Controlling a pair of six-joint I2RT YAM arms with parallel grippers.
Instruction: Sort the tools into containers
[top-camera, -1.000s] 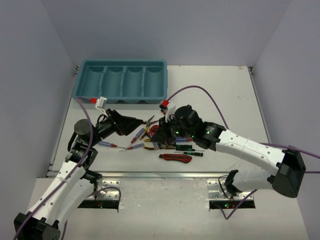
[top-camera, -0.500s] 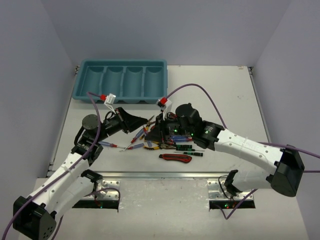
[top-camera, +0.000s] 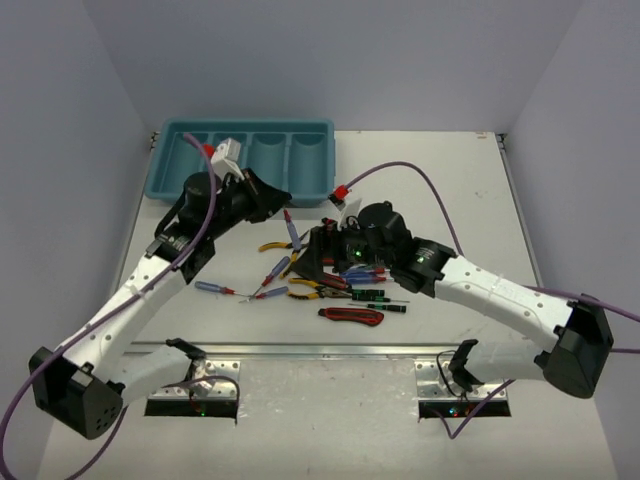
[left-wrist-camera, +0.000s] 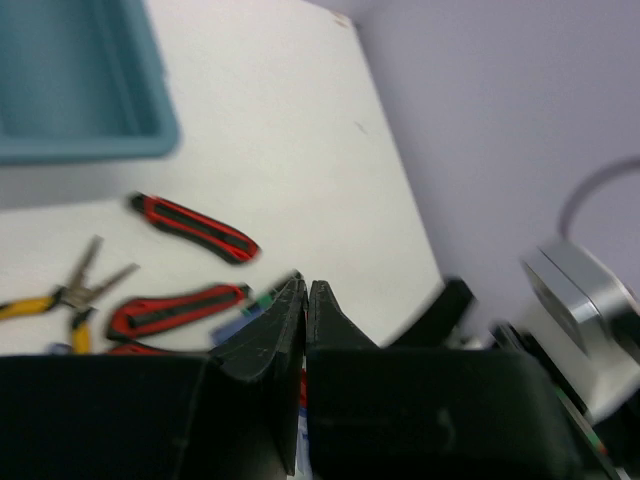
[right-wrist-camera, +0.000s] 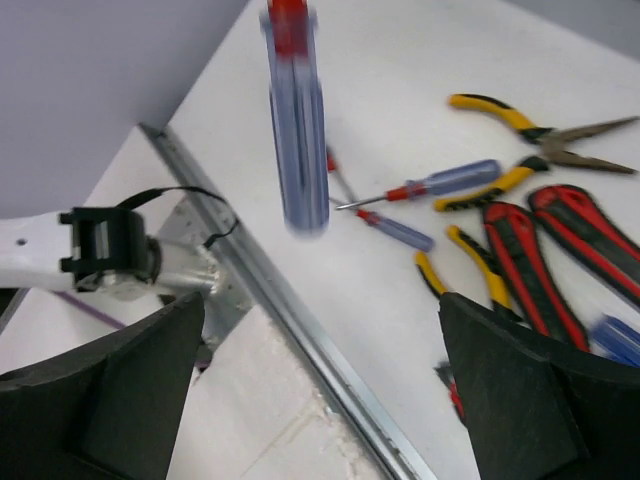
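My left gripper (top-camera: 282, 204) (left-wrist-camera: 306, 290) is shut on a blue-handled screwdriver with a red collar (top-camera: 291, 232) (right-wrist-camera: 297, 130). The screwdriver hangs above the table, just in front of the teal tray of containers (top-camera: 245, 165) (left-wrist-camera: 80, 100). My right gripper (top-camera: 310, 262) (right-wrist-camera: 330, 400) stands wide open and empty, high over the middle of the tool pile. Still on the table lie yellow-handled pliers (top-camera: 275, 244) (right-wrist-camera: 540, 130), more screwdrivers (top-camera: 215, 288) (right-wrist-camera: 440, 182), red-and-black utility knives (top-camera: 350, 316) (left-wrist-camera: 195, 225) and thin black-and-green precision screwdrivers (top-camera: 380, 297).
The tray's four compartments hold nothing that I can see. A metal rail (top-camera: 320, 350) (right-wrist-camera: 300, 320) runs along the table's near edge. A purple cable (top-camera: 400, 172) arcs over the right arm.
My left gripper has shut on the blue screwdriver and taken it from my right gripper, drawing it back toward the tray. My right gripper was shut high over the pile and has opened wide.
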